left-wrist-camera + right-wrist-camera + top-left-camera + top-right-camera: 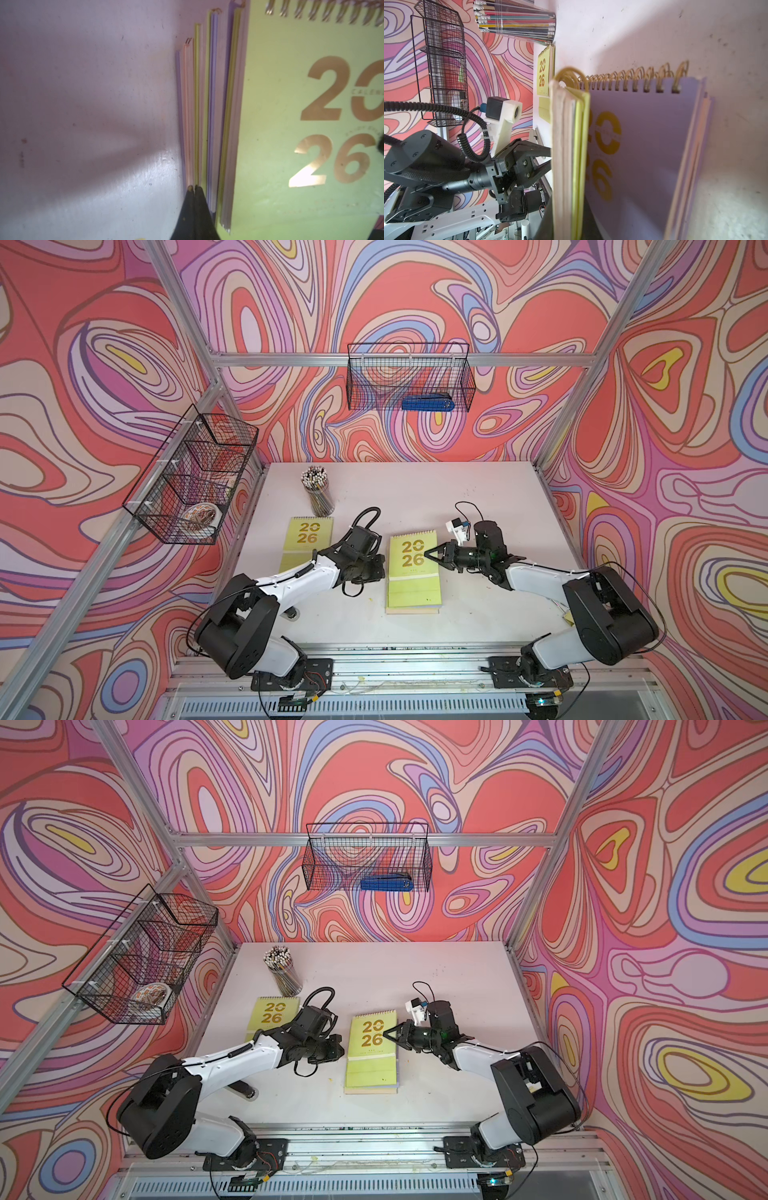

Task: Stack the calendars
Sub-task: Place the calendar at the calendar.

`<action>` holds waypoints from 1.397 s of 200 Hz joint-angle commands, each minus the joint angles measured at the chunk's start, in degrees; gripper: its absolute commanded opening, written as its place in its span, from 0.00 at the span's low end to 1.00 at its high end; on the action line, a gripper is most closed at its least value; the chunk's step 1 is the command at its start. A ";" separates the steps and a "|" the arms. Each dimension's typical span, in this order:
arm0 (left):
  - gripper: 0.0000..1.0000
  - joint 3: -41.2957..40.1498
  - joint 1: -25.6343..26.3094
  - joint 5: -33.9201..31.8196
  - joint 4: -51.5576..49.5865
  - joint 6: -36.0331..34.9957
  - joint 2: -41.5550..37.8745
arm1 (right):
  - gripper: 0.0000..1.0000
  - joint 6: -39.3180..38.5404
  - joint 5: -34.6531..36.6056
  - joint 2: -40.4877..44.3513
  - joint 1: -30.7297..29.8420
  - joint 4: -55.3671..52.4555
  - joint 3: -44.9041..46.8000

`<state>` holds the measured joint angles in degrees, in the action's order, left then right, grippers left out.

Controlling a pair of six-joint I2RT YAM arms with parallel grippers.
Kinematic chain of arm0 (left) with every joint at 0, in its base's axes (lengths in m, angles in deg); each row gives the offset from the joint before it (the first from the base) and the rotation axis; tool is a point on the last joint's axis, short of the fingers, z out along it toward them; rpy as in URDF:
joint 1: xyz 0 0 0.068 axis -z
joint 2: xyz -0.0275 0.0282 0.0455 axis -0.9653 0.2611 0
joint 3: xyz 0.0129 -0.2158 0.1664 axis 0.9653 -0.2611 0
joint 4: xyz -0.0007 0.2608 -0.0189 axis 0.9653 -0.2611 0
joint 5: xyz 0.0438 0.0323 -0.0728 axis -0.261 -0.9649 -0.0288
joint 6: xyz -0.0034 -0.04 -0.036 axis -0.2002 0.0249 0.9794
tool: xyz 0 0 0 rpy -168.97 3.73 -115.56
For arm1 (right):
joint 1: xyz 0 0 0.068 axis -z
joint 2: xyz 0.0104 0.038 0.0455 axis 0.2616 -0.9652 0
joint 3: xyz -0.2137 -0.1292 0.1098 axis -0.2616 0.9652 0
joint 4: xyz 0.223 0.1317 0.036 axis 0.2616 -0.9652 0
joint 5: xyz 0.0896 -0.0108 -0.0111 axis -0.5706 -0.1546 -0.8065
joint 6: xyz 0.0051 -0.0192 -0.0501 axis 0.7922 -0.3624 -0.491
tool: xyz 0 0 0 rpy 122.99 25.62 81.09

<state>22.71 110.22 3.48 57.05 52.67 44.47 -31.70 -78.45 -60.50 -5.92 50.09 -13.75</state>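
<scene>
Yellow-green-topped spiral-bound calendar stack [413,585] is flanked by closed left hand [194,188] and closed right hand [428,554]; offset layers are best squared by level inward pressure.

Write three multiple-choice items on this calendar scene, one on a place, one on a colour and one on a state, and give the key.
1. Where is the lone calendar?
A) next to the pencil cup
B) in the back wall basket
C) under the right arm

2. What colour is the top calendar of the middle stack?
A) lavender
B) peach
C) yellow-green

3. How is the left gripper?
A) wide open
B) shut, tips at the stack's side
C) clamped on a pencil

Key:
1 A: in both top views it lies flat by the cup, on the robot's side of it.
2 C: the gold-lettered cover on top is yellow-green.
3 B: the left wrist view shows the fingertips together against the layered edges.
</scene>
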 commanded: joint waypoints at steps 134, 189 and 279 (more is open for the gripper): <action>0.00 -0.22 1.03 -0.29 1.19 1.03 1.30 | 0.32 -9.18 6.71 2.33 0.08 -18.75 -6.82; 0.00 -0.22 1.09 -0.94 0.49 0.72 1.00 | 0.38 -9.80 6.71 1.44 0.08 -19.58 -8.27; 0.00 -0.05 1.12 -1.48 -0.28 0.28 1.03 | 0.72 -11.17 9.39 1.73 0.12 -24.41 -10.34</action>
<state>22.71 110.94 3.22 57.93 52.84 45.39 -41.47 -70.80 -59.85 -5.92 27.93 -21.60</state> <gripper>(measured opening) 0.048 0.686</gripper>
